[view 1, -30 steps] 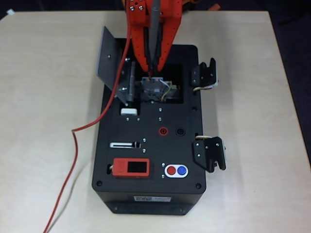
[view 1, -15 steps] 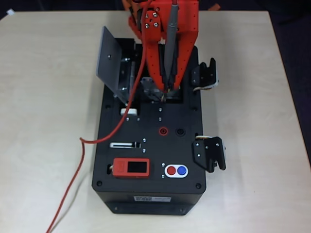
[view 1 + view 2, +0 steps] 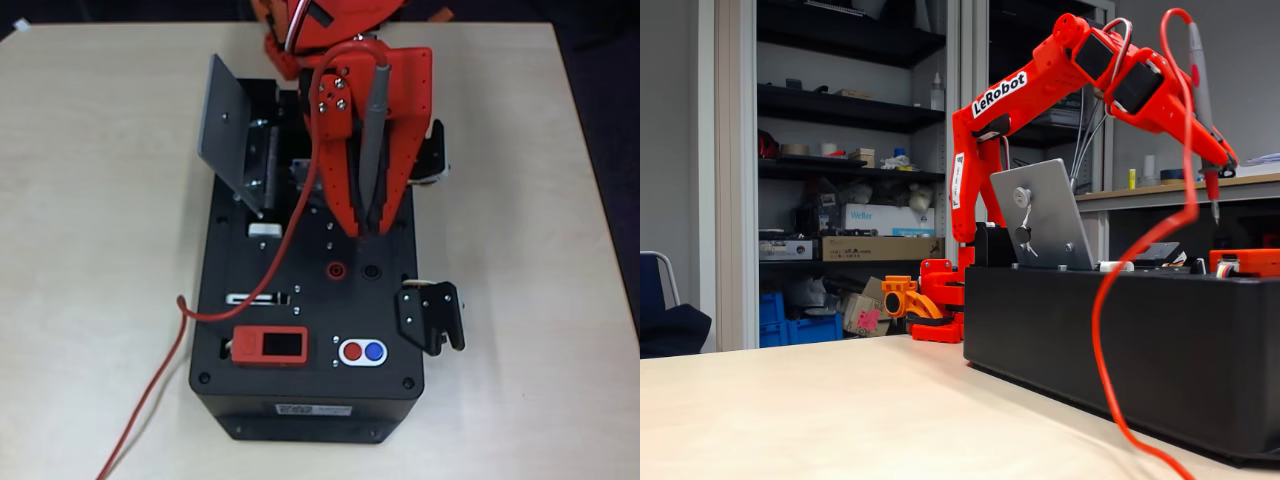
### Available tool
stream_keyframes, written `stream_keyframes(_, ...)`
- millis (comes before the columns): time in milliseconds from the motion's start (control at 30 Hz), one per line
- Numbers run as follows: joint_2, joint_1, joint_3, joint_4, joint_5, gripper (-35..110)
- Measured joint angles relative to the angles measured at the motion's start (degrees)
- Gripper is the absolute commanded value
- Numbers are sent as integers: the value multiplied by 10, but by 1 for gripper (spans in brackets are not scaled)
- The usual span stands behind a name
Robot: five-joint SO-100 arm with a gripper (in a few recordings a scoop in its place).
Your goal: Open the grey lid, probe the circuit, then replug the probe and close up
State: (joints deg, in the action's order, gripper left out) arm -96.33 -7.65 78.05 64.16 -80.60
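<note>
The grey lid [image 3: 232,130] stands open on its hinge at the left of the black box's [image 3: 300,405] opening, silver-grey knob facing out [image 3: 1021,197]. My orange gripper [image 3: 365,222] is shut on the probe [image 3: 372,140], a slim grey rod pointing down. Its dark tip [image 3: 1213,205] hangs clear above the top panel, just behind the red socket [image 3: 337,270] and the black socket [image 3: 372,271]. The red cable [image 3: 258,292] loops from the probe's top, across the box and off the left side [image 3: 1110,300]. My arm covers most of the circuit opening [image 3: 300,172].
A red unit with a dark screen [image 3: 270,346] and a red and blue button pair [image 3: 362,351] sit at the near end of the panel. Black latches [image 3: 430,318] jut from the box's right side. Bare table [image 3: 90,250] lies on either side.
The gripper has carried the probe out of the circuit opening, toward the near end and slightly right, to above the sockets. The cable's loop on the left shifted with it.
</note>
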Motion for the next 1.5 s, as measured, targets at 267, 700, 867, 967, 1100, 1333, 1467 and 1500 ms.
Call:
stream_keyframes(267, 38, -9, -22, -15, -9, 0)
stream_keyframes(700, 38, -18, 29, -52, -39, 0)
stream_keyframes(867, 38, -29, 58, -62, -47, 0)
stream_keyframes(967, 33, -27, 70, -73, -51, 0)
stream_keyframes(1100, 33, -27, 71, -76, -50, 0)
stream_keyframes(1333, 30, -25, 71, -66, -50, 0)
stream_keyframes(1467, 30, -25, 65, -52, -48, 0)
stream_keyframes(1500, 30, -25, 64, -47, -48, 0)
